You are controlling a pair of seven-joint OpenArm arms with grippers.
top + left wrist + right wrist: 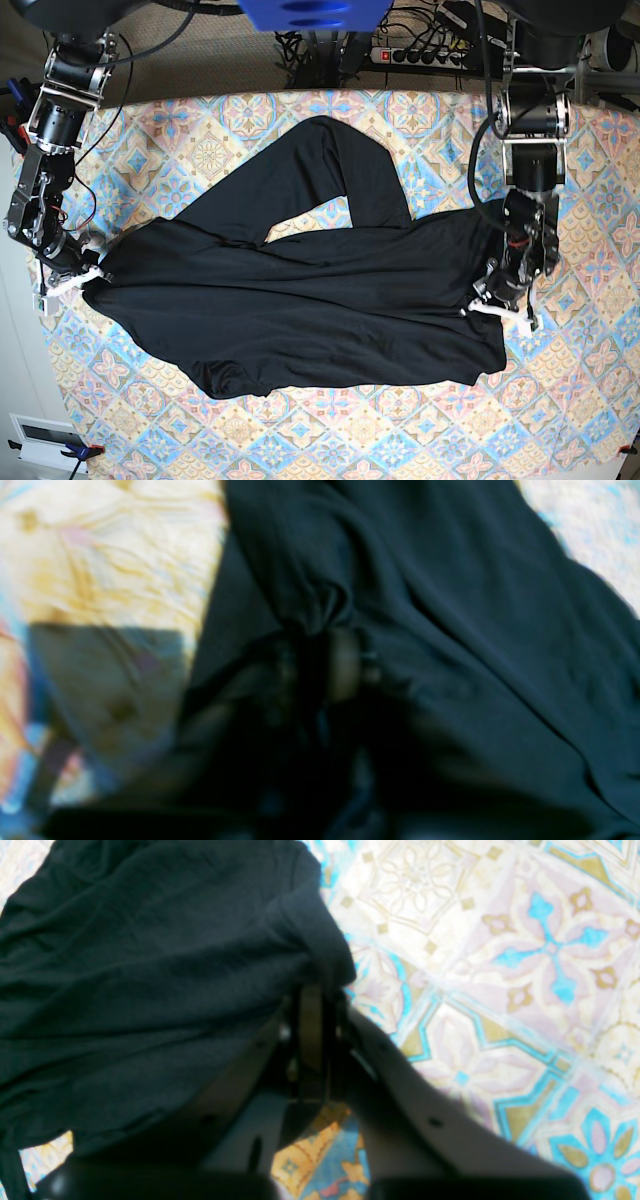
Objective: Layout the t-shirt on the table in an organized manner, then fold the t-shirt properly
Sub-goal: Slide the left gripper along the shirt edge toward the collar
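The black t-shirt (300, 300) lies spread and creased across the patterned table (580, 400), with one long part folded up toward the back. My left gripper (495, 305) sits at the shirt's right edge. In the left wrist view the left gripper (320, 645) is shut on a bunched fold of the t-shirt (450, 630). My right gripper (85, 275) is at the shirt's left tip. In the right wrist view the right gripper (312, 990) is shut on the edge of the t-shirt (150, 965), well above the table (500, 965).
A power strip with cables (420, 50) and a blue mount (310, 12) lie behind the table's far edge. A small white box (45, 435) sits off the front left corner. Patterned cloth shows bare on all sides of the shirt.
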